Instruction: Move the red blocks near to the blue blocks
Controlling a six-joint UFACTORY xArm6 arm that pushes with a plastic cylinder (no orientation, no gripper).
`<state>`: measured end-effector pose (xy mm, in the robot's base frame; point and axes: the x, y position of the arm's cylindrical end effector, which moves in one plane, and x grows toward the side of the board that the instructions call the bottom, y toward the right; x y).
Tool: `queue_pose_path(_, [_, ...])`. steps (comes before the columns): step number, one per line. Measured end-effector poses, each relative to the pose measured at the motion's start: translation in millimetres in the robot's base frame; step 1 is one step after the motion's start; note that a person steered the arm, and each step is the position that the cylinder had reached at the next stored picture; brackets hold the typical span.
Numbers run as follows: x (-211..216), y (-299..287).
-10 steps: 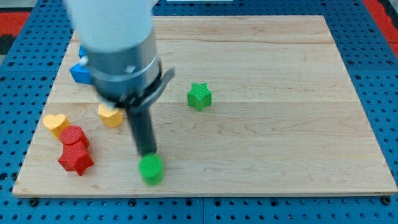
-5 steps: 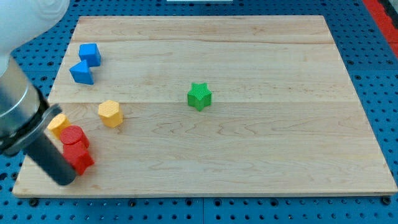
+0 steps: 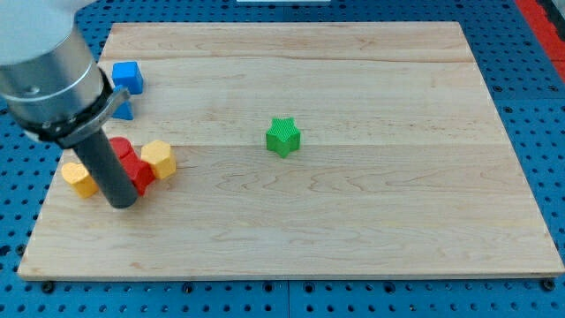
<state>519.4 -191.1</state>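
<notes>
Red blocks [image 3: 134, 165], half hidden, huddle against my tip [image 3: 123, 203], below the blue blocks [image 3: 127, 76].

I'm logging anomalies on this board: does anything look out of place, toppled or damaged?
Nothing stands out. The red blocks sit bunched between the yellow hexagon and a yellow block, partly hidden behind my tip. The green star sits alone mid-board.

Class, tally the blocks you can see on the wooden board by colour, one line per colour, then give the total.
Blue: 2, a cube and a second block mostly hidden behind the arm
Red: 2, pressed together beside my tip, one and another
Yellow: 2, a hexagon and one at the view's left
Green: 1, a star
Total: 7
</notes>
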Motion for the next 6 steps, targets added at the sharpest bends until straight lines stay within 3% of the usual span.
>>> queue_pose_path(3, [-81,0])
queue_pose_path(6, [-105,22])
